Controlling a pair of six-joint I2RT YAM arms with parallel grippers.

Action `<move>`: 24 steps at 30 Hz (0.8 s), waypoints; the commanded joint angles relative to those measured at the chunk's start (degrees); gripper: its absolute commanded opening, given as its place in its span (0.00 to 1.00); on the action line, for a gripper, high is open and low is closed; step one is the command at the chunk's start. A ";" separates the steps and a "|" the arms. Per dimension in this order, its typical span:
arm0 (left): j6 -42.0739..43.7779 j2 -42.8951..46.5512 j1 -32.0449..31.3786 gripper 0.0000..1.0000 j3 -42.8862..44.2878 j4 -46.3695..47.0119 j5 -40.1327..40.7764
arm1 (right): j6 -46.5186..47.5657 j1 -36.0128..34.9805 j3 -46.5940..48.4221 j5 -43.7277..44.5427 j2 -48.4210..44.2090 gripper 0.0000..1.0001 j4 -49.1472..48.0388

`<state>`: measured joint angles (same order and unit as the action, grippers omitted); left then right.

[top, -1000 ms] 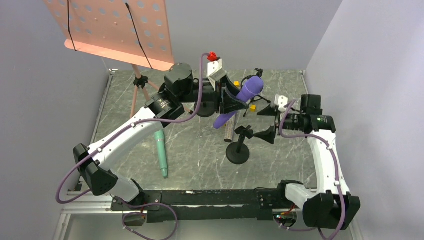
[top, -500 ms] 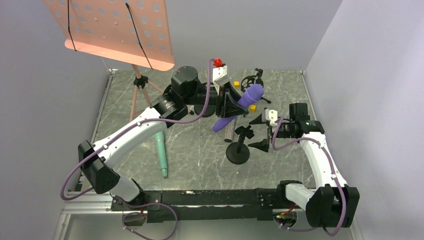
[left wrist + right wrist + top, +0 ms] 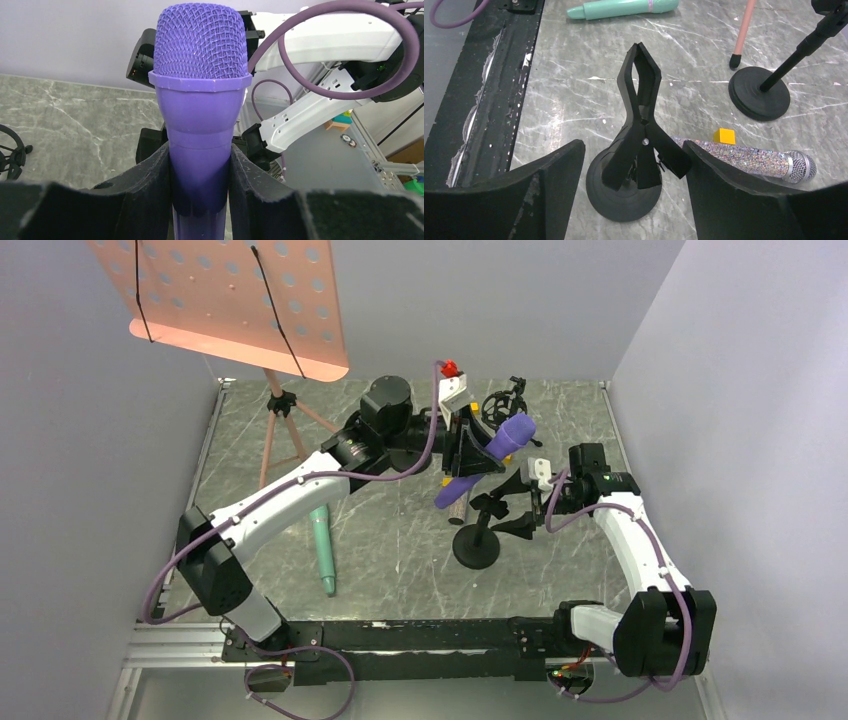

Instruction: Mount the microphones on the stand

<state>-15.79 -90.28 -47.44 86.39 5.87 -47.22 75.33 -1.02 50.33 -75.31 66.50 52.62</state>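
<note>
Left hand point(image 3: 200, 172) grasping purple microphone point(image 3: 200, 75), raised above worktop point(image 3: 400, 540). Right hand point(image 3: 631, 150) released, fingers flanking the stand's clip point(image 3: 640, 100).

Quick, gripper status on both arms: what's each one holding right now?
Left gripper: closed on the purple microphone.
Right gripper: jaws open either side of the stand clip, holding nothing.

Three microphones are counted: one purple microphone point(image 3: 200, 115), one mint green microphone point(image 3: 322, 540) and one glittery microphone point(image 3: 744, 157). Three black stands are seen, a clip stand point(image 3: 636, 150), a plain stand point(image 3: 759, 95) and a small tripod stand with a ring. One pink music stand point(image 3: 240, 310) and three yellow cubes point(image 3: 724, 136) are visible.
</note>
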 commanded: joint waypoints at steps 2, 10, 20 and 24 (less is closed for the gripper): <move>-2.71 -0.49 0.05 0.00 -0.84 6.07 -2.34 | 5.33 -0.31 2.72 -2.16 0.44 0.70 4.40; -3.85 -2.15 -0.01 0.00 -2.88 8.84 -2.48 | 3.85 -0.30 2.29 -0.73 0.08 0.39 3.01; -4.35 -4.98 0.01 0.00 -4.28 12.59 -3.28 | 6.02 -0.34 3.31 -1.09 1.44 0.22 5.97; -7.14 -5.67 0.06 0.00 -7.24 18.27 -4.52 | 5.75 -0.29 3.19 -1.47 1.36 0.22 5.82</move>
<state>-20.34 -95.44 -47.44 81.10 15.40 -48.99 78.91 -1.02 51.72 -74.59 67.88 56.99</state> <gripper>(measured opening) 0.427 0.452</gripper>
